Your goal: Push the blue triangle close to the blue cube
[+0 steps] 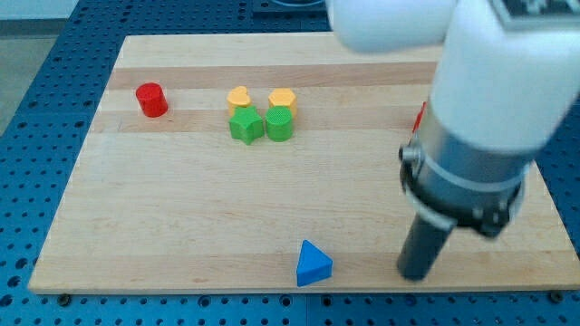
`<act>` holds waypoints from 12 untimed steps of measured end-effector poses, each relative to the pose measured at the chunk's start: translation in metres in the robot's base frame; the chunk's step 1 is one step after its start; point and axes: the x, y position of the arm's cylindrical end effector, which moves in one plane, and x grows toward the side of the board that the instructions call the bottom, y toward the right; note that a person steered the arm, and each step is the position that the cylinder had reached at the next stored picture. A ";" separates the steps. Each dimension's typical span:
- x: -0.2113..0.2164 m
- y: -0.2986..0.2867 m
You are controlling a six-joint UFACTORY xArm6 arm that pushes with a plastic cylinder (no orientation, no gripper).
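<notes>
The blue triangle [314,263] lies near the view's bottom edge of the wooden board [181,217], a little right of centre. My tip [416,274] is down on the board to the right of the blue triangle, with a clear gap between them. The blue cube is not visible; the arm's white and grey body covers much of the view's right side.
A red cylinder [151,100] stands at the upper left. A yellow heart [238,97], a yellow block [283,99], a green star-shaped block [246,125] and a green block [279,124] cluster at top centre. A red block [420,118] peeks from behind the arm.
</notes>
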 end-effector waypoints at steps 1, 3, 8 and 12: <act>0.000 0.000; 0.000 -0.154; -0.006 -0.192; -0.111 -0.082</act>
